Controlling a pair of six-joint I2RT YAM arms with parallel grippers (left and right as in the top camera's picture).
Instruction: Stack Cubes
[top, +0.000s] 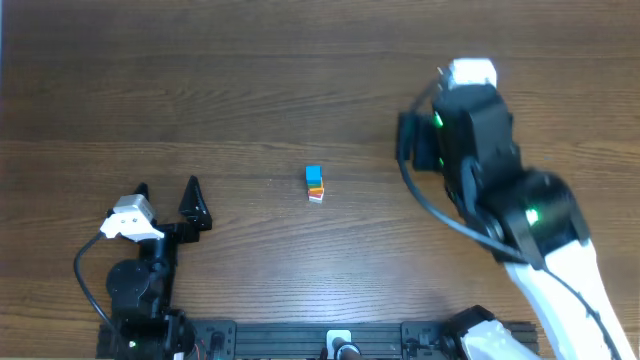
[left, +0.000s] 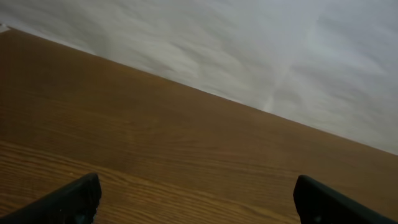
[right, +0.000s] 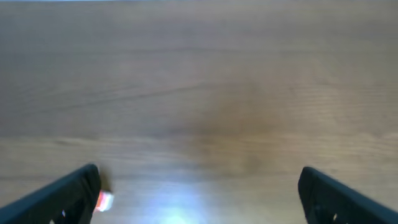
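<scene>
A small stack of cubes (top: 315, 184) stands near the middle of the wooden table, with a blue cube (top: 314, 175) on top, an orange one under it and a red-and-white base. My left gripper (top: 167, 190) rests open at the left, well away from the stack, with nothing between its fingers (left: 71, 199). My right arm hangs lifted over the right part of the table, and its gripper (right: 199, 193) is open and empty above bare wood. A red-and-white edge of the stack (right: 104, 200) peeks beside one right finger (right: 62, 193).
The wooden table (top: 250, 90) is bare around the stack. A pale wall (left: 249, 43) shows beyond the table's far edge in the left wrist view. A black cable (top: 440, 215) loops from the right arm.
</scene>
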